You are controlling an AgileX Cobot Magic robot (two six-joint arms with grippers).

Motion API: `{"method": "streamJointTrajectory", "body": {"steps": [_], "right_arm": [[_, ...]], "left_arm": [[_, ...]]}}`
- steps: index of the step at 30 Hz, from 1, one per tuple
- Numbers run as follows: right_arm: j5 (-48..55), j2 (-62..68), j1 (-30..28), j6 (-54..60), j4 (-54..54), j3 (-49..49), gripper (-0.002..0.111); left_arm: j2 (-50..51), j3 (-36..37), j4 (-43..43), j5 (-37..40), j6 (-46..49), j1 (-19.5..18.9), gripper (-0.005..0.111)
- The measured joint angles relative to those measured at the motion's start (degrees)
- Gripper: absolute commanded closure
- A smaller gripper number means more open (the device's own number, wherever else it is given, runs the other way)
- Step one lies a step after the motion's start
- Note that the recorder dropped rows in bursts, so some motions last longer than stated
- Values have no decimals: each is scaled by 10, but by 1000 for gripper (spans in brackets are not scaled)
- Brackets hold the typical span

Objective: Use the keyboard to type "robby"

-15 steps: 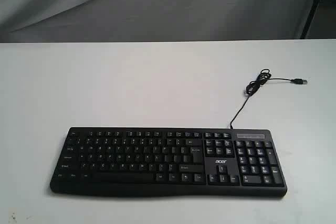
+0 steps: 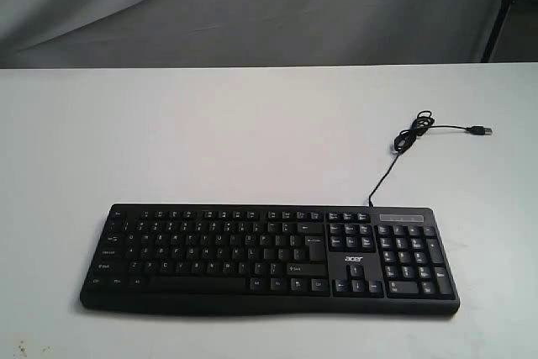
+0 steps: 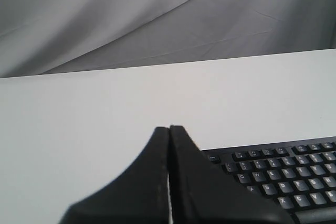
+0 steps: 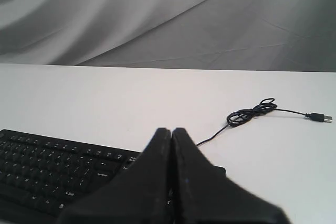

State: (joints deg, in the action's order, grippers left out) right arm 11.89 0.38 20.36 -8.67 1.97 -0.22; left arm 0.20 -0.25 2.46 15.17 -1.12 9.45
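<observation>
The wide black keyboard (image 2: 269, 258) with white legends and an "acer" logo lies near the table's front edge. Its thin USB cable (image 2: 416, 134) runs back to the right and ends in a coil and plug. Neither arm appears in the exterior view. In the left wrist view my left gripper (image 3: 169, 128) is shut and empty, held above the table beside the keyboard's (image 3: 278, 174) Esc end. In the right wrist view my right gripper (image 4: 171, 129) is shut and empty above the keyboard's (image 4: 52, 169) number-pad end, with the cable (image 4: 252, 113) beyond it.
The white table (image 2: 210, 140) stretches back to a grey cloth backdrop (image 2: 252, 6). A dark stand leg (image 2: 503, 6) shows at the far right corner.
</observation>
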Motion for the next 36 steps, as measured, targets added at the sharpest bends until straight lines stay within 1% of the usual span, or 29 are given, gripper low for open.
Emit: {"method": "streamJointTrajectory", "body": {"steps": [6,8,12,14,17,22,24,27,30,33,36], "right_arm": [[1,0,0,0,-10,0,108],[23,0,0,0,-31,-9,108],[89,-1,0,0,-46,-75,108],[117,14,0,0,-47,-126,108],[145,68,0,0,-48,-204,108],[159,215,0,0,-55,-307,108],[168,275,0,-3,-75,-338,108],[216,371,0,-4,-109,-383,108],[277,468,30,17,-117,-427,108],[309,567,98,60,-119,-464,108],[310,654,174,83,-121,-503,108]], "left_arm": [[0,0,0,0,0,0,107],[0,0,0,0,0,0,107],[0,0,0,0,0,0,107],[0,0,0,0,0,0,107],[0,0,0,0,0,0,107],[0,0,0,0,0,0,107],[0,0,0,0,0,0,107],[0,0,0,0,0,0,107],[0,0,0,0,0,0,107],[0,0,0,0,0,0,107],[0,0,0,0,0,0,107]]}}
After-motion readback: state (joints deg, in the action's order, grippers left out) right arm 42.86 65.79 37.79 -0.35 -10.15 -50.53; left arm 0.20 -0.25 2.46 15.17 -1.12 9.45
